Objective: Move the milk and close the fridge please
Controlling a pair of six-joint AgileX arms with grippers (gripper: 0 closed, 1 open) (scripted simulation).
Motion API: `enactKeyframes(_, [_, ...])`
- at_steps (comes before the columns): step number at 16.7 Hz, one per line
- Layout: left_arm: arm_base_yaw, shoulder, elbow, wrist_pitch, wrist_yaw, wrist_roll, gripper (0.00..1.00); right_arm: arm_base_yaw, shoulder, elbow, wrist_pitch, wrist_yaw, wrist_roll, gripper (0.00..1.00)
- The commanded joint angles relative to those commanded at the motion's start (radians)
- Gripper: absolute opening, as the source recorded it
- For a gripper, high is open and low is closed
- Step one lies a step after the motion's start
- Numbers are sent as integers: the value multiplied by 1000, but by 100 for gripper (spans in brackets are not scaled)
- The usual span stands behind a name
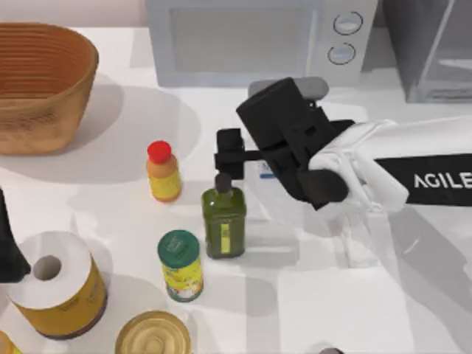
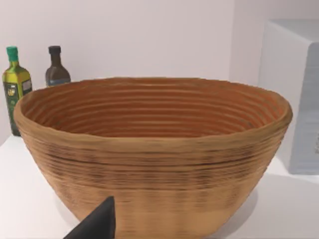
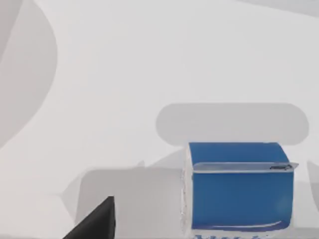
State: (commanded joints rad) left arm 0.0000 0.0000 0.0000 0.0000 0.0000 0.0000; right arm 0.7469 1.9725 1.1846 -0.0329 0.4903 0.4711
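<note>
**Right arm over the milk, in front of the microwave**

The right gripper (image 1: 230, 156) hangs high above the table, closest to the overhead camera, its black wrist block covering most of the milk (image 1: 267, 171). Whether its fingers are spread or closed I cannot tell (only one dark fingertip (image 3: 94, 221) pokes into the right wrist view). There the milk (image 3: 238, 191) shows its blue top with a folded seam, standing on the white table (image 3: 99, 89) with nothing around it.

Taking the microwave (image 1: 254, 37) as the landmark: the milk stands on the table just in front of it, a sliver of white and blue peeking from under the arm. The green bottle (image 1: 223, 219) stands further out in front of the microwave, close beside the milk. The orange bottle with a red cap (image 1: 163, 171) sits to the left of the green bottle, and the green-lidded can (image 1: 180, 264) further forward still. The fridge (image 1: 435, 48) stands directly right of the microwave, only partly visible. The wicker basket (image 1: 40, 85) sits well to the microwave's left.

The left gripper (image 2: 94, 224) is parked at the table's left edge, facing the basket (image 2: 154, 149).
</note>
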Motion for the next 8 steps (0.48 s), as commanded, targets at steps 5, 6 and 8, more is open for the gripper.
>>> enactKeyframes(5, [0, 0, 0, 0, 0, 0, 100, -10, 14, 10, 11, -5, -7, 100])
enactKeyframes(6, [0, 0, 0, 0, 0, 0, 100, -15, 34, 22, 20, -9, -12, 100])
enactKeyframes(8, [0, 0, 0, 0, 0, 0, 100, -27, 81, 48, 42, -17, -22, 100])
